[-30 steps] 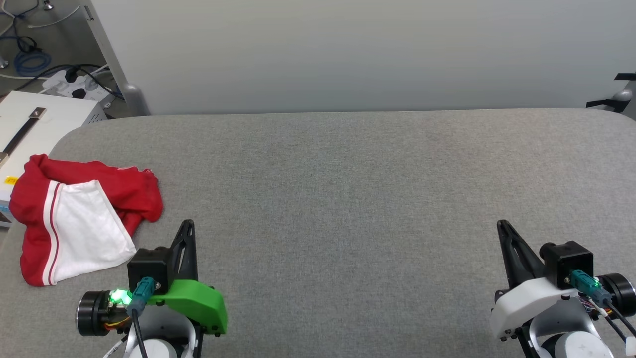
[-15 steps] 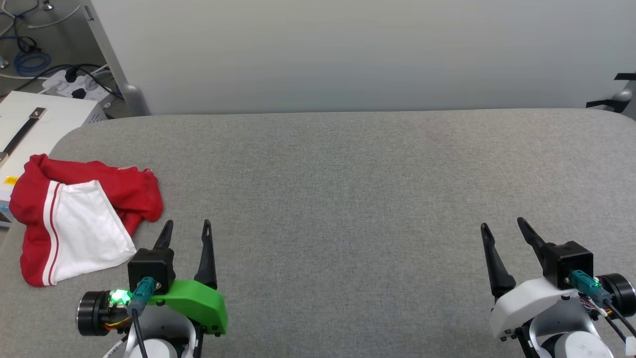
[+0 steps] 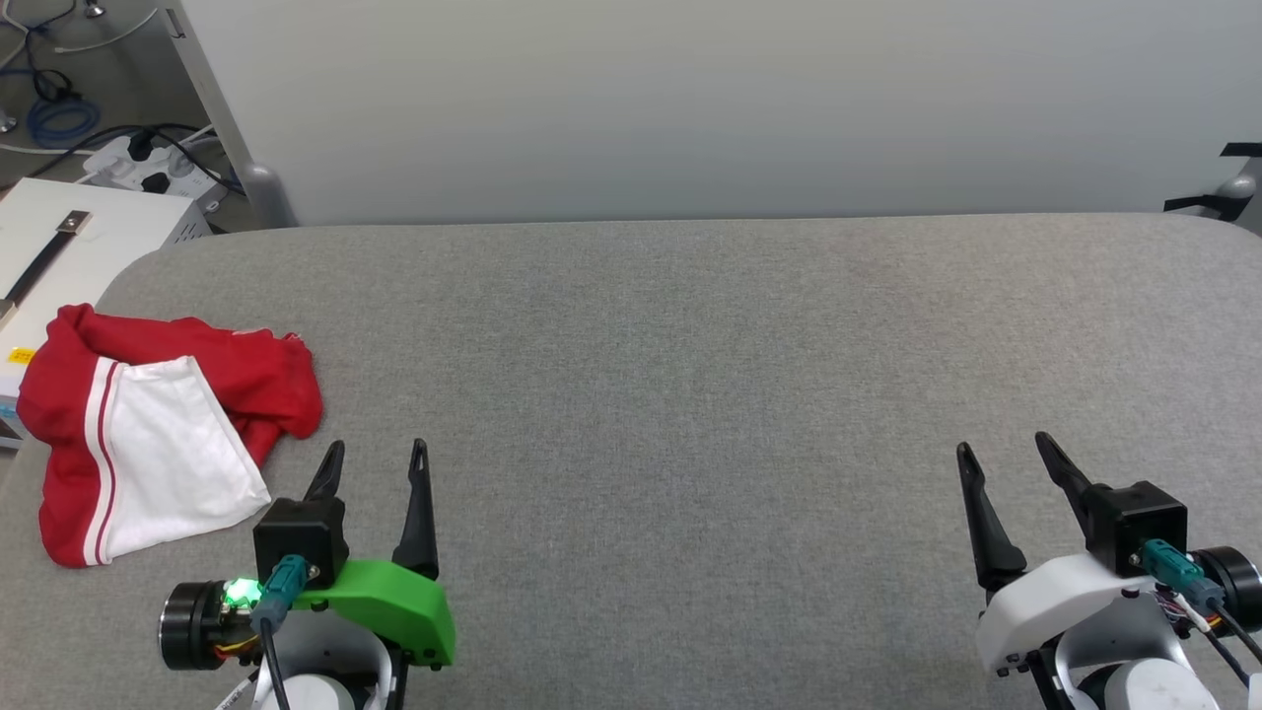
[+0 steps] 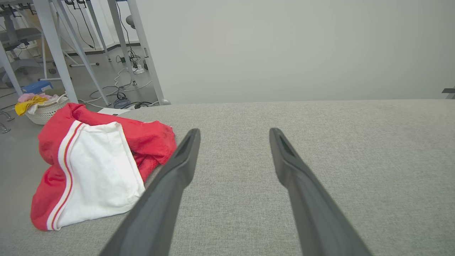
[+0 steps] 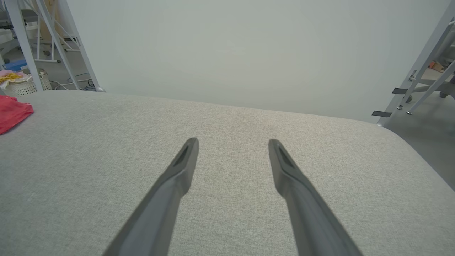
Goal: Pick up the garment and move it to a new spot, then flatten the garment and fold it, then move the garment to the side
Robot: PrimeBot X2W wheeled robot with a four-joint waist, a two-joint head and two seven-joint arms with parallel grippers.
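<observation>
Lying crumpled at the left end of the grey cloth-covered table (image 3: 690,345), the garment (image 3: 158,424) is showing red folds around one white panel edged with red-and-white stripes. Most of it is bunching under itself, so its front is hard to make out. Its far left side is reaching the table's rim beside a white box (image 3: 69,232), which the head view is cutting off. In the right wrist view, just a red corner is peeking in at the left edge.

The left gripper (image 3: 378,463) is sitting just beside the garment's near right side, apart from it, fingers spread with nothing between them. Its tips are not touching the table. The right gripper (image 3: 1004,456) is waiting well apart, across the table, likewise spread and empty.

Partly behind the garment in the left wrist view, a pale basket (image 4: 44,110) holding yellow cloth is standing on the floor.
</observation>
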